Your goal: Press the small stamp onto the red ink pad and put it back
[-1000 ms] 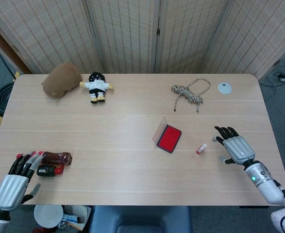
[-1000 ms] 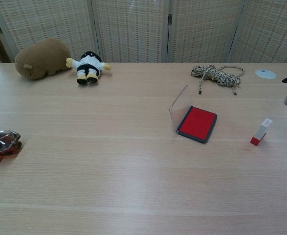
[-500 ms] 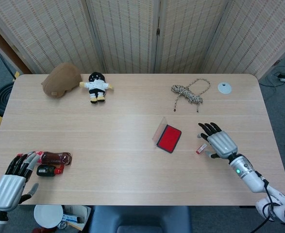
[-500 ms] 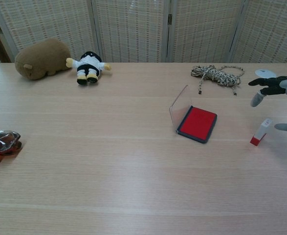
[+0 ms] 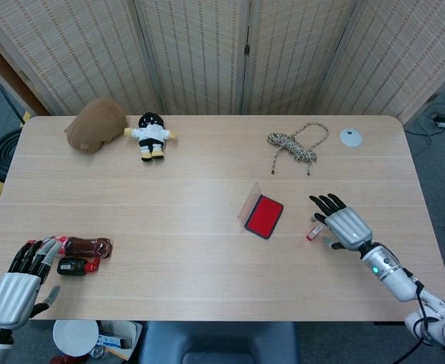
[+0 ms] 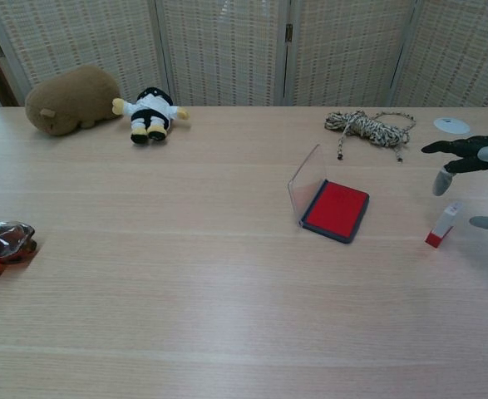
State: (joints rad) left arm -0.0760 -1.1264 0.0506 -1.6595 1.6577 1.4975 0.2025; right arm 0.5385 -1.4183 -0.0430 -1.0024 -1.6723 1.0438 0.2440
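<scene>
The small stamp, white with a red base, stands on the table to the right of the red ink pad, whose clear lid stands raised on its left side. My right hand hovers over and just right of the stamp, fingers spread, holding nothing. The thumb is low beside the stamp, apart from it. At the table's near left corner my left hand hovers with fingers extended, touching nothing I can make out.
Two dark bottles with red caps lie by the left hand. At the far side sit a brown plush, a small doll, a coiled rope and a white disc.
My right hand moved left over the stamp during the last second, then lowered slightly. The left hand drew back a little toward the table's near edge. The stamp and pad stayed put.
</scene>
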